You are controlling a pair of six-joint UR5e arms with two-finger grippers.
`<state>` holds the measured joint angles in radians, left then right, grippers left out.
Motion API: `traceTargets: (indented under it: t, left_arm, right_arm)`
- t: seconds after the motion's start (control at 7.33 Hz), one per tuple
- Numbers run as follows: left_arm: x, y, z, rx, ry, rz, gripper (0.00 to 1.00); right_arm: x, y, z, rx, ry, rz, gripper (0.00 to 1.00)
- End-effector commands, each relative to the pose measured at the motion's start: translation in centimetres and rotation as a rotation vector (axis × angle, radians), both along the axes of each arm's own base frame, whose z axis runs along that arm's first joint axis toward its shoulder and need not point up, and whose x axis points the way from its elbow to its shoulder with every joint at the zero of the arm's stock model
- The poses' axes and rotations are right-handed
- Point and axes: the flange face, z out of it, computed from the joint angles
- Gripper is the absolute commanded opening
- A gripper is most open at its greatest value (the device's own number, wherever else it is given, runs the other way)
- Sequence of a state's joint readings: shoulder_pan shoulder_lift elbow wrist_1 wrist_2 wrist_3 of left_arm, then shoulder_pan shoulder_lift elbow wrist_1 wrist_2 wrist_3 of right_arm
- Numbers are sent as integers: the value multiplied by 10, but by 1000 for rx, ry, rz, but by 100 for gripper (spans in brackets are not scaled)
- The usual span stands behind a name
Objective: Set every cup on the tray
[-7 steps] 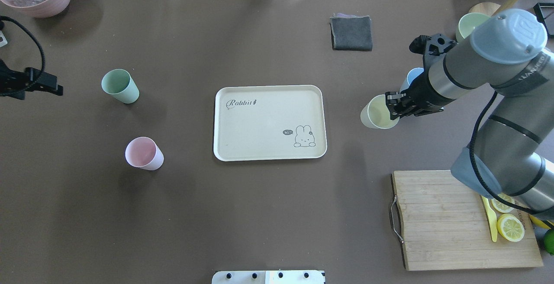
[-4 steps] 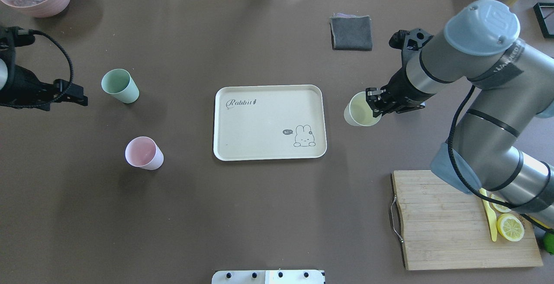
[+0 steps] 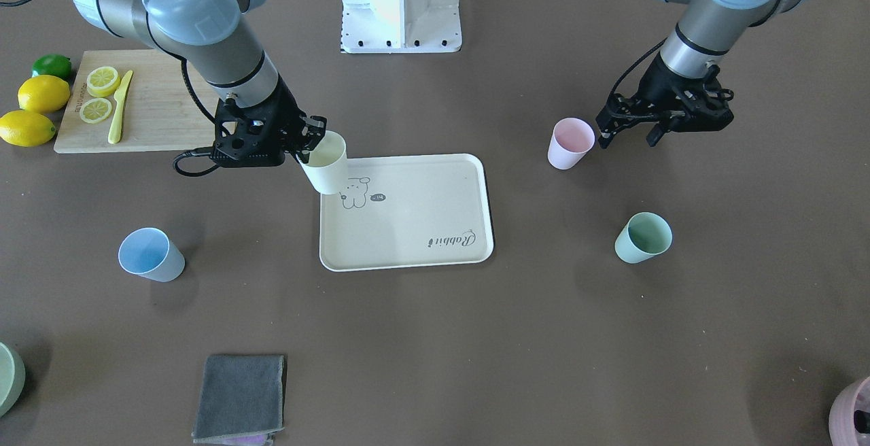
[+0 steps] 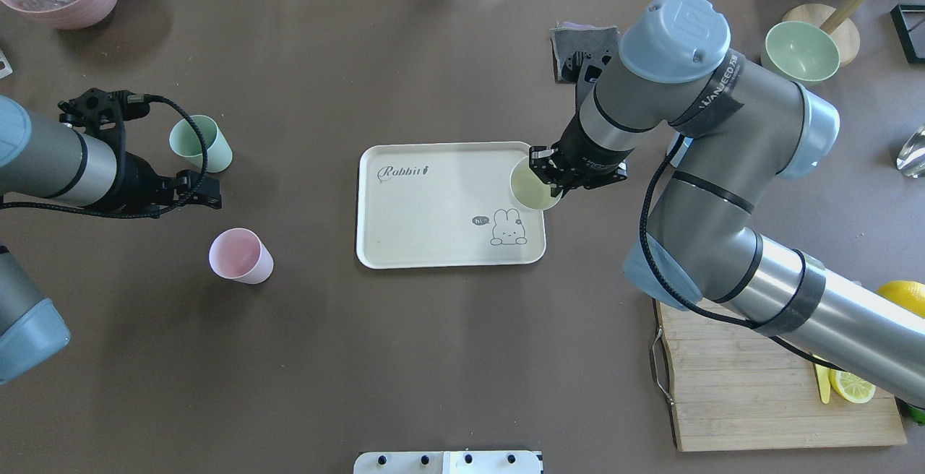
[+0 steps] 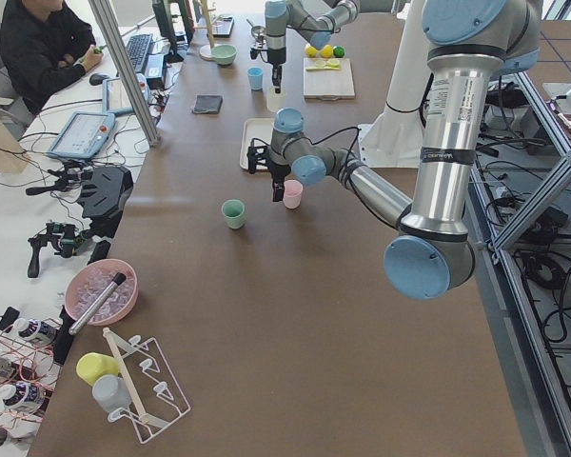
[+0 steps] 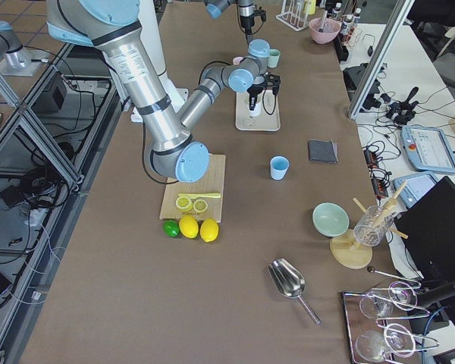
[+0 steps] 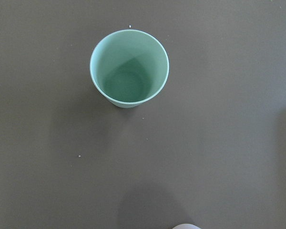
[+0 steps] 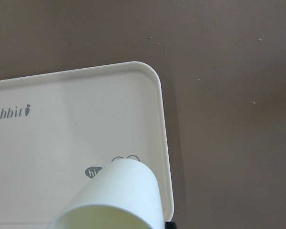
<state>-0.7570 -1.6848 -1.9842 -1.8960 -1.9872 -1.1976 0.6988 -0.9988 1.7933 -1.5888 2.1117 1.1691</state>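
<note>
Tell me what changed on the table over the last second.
The right gripper, shut on the pale yellow cup throughout, carried it leftward in the overhead view to the tray's right edge. The left gripper, open, swung in toward the mint green cup and the pink cup. Those two cups and the tray stayed put.

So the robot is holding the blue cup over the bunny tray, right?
Not quite. The right gripper holds the pale yellow cup over the tray, not the blue one, as the overhead view shows. The blue cup stands on the table, off the tray.
</note>
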Motion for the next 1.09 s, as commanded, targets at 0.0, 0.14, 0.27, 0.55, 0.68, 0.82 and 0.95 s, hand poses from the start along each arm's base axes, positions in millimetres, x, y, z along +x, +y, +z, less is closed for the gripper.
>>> traceTargets:
  t: [0.0,0.14,0.27,0.55,0.68,0.82,0.95]
  left_arm:
    - [14,7,-4,-7,2,0,98]
    - [14,7,-4,-7,2,0,98]
    - [14,7,-4,-7,2,0,98]
    - [14,7,-3,-8,1,-1,98]
    - [14,7,-4,-7,2,0,98]
    - [14,7,-3,-8,1,-1,98]
    - [17,9,-3,-8,1,5,98]
  right_arm:
    - [-25,10,7,-4,18,-29,0]
    - [-37,16,7,-5,23,-42,0]
    - [-44,17,9,-10,28,-49,0]
    - [-63,9,7,-5,51,-41,0]
    - [-66,12,8,-5,53,-46,0]
    - [-69,14,8,-5,53,-51,0]
    - [-70,13,11,-8,59,-50,0]
